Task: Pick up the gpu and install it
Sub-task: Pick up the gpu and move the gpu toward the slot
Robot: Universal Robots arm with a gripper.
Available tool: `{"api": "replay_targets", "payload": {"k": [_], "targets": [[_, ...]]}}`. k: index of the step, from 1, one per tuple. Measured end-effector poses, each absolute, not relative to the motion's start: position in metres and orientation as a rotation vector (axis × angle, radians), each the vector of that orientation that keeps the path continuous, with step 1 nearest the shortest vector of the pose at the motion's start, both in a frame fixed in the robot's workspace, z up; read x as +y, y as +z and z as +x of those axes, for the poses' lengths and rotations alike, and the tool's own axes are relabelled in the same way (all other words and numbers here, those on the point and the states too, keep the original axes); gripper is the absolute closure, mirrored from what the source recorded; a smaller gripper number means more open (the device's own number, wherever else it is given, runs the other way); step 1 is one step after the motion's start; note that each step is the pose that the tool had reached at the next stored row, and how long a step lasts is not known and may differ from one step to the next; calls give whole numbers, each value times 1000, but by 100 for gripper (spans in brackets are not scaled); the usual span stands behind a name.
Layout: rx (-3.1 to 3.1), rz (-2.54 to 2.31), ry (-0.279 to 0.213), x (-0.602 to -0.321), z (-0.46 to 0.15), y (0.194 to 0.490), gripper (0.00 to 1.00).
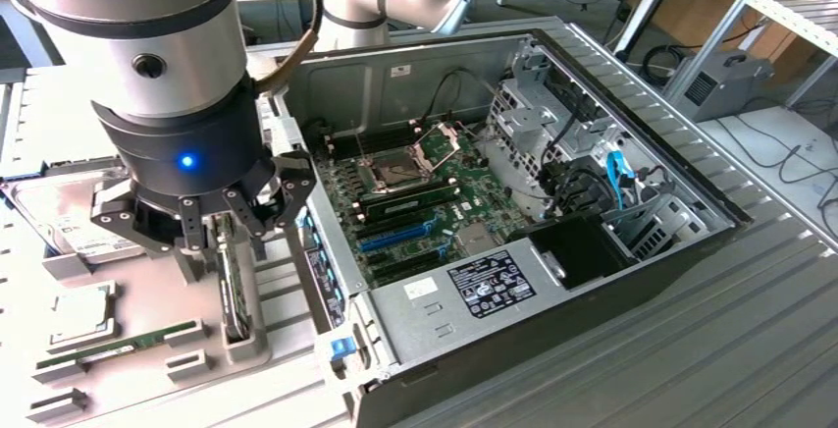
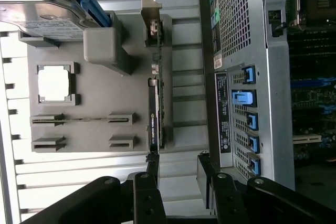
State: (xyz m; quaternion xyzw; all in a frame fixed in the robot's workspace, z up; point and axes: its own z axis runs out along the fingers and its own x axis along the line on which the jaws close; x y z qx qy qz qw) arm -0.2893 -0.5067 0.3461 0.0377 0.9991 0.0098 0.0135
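The gpu (image 1: 235, 295) is a thin dark card standing on edge in a grey holder on the parts tray, to the exterior view's left of the open computer case. In the wrist view the gpu (image 2: 156, 114) runs lengthwise, with its silver bracket (image 2: 151, 17) at the far end. My gripper (image 1: 220, 234) hangs just above the card's near end. The gripper (image 2: 178, 165) is open, with nothing between its fingers. One black fingertip (image 2: 153, 162) lines up with the card's end. I cannot tell whether it touches.
The open computer case (image 1: 681, 251) lies on its side, its motherboard (image 1: 419, 202) and blue slots (image 1: 399, 235) exposed. Its perforated rear panel (image 2: 241, 35) sits close beside the card. On the tray (image 2: 94, 156) are a hard drive (image 1: 66, 217), a processor (image 1: 78, 315) and a RAM stick (image 1: 118, 343).
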Motion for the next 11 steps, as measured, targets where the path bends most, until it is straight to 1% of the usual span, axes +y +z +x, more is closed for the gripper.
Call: {"api": "replay_targets", "payload": {"k": [11], "targets": [[3112,117,31,-507,-290,341,58]]}}
